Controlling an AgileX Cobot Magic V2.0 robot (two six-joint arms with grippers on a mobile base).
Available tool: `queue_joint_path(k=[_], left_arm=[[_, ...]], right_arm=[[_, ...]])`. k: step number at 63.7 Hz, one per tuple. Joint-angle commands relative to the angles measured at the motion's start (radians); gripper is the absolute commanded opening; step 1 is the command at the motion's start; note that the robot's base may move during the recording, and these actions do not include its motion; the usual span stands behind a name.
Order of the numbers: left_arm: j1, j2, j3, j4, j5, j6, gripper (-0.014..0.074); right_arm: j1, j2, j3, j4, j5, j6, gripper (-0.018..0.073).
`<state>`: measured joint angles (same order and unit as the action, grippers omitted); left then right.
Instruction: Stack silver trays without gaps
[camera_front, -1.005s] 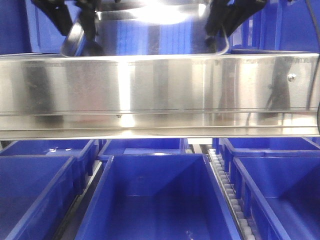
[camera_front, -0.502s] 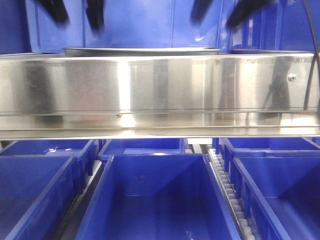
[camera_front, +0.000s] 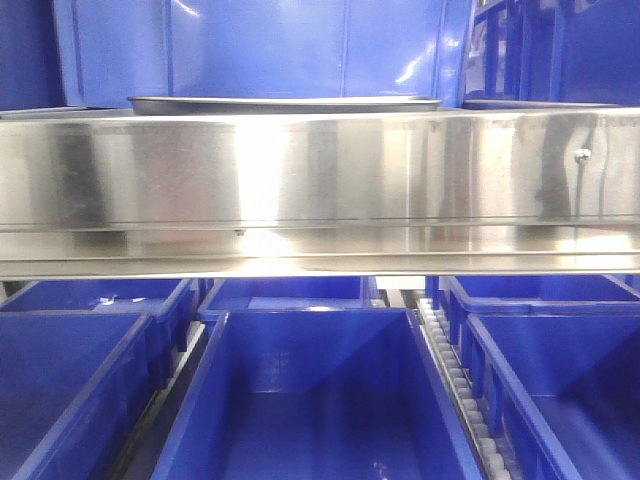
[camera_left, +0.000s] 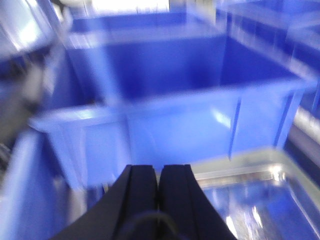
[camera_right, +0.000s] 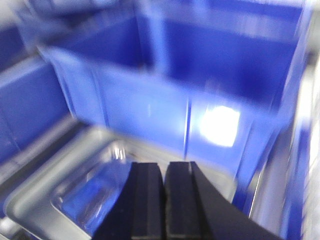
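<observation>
In the front view only the flat rim of the silver trays (camera_front: 285, 102) shows, lying level behind the long steel rail; how many are stacked is hidden. No gripper is in that view. In the left wrist view my left gripper (camera_left: 159, 170) is shut and empty, above the left end of a silver tray (camera_left: 260, 185). In the right wrist view my right gripper (camera_right: 164, 167) is shut and empty, above the tray's right end (camera_right: 75, 185). Both wrist views are blurred.
A long mirror-like steel rail (camera_front: 320, 190) spans the front view. Blue plastic bins (camera_front: 310, 400) stand below it, with a roller track (camera_front: 450, 380) between two of them. A tall blue bin (camera_front: 260, 50) stands behind the trays and also shows in the left wrist view (camera_left: 165, 115).
A second ago both grippers held a tilted tray above the rail. It now lies flat behind the rail, and both grippers have risen out of the front view.
</observation>
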<state>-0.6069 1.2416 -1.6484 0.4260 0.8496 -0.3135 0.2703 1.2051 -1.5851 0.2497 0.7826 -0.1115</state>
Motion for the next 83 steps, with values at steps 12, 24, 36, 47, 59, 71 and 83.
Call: queue_joint_path(k=[12,24,36,47,59,71,83], left_arm=[[-0.004,-0.303,0.326,0.033,-0.227,-0.087,-0.0008],[-0.004,-0.621,0.676,0.028,-0.390,-0.091,-0.0008],[-0.004,-0.857,0.893,0.028,-0.393,-0.091,-0.0008],[-0.004,-0.994,0.980,0.028,-0.386,-0.091,-0.0008],[-0.004,-1.057,0.982,0.028,-0.344,-0.091,-0.0008],[-0.004,-1.064,0.982,0.031,-0.342,-0.091,-0.0008],[-0.004,-1.064,0.982,0.031,-0.342,-0.091,-0.0008]], right_arm=[[0.000,-0.347,0.279,-0.039,-0.205,-0.031,-0.0079],[0.000,-0.704,0.604,-0.044,-0.344,-0.031,-0.0079],[0.000,-0.971,0.825,-0.044,-0.345,-0.031,-0.0079],[0.000,-1.101,0.891,-0.044,-0.319,-0.031,-0.0079],[0.000,-1.140,0.891,-0.044,-0.311,-0.031,-0.0079],[0.000,-1.140,0.891,-0.044,-0.311,-0.031,-0.0079],[0.000,-1.140,0.891,-0.044,-0.311,-0.031,-0.0079]])
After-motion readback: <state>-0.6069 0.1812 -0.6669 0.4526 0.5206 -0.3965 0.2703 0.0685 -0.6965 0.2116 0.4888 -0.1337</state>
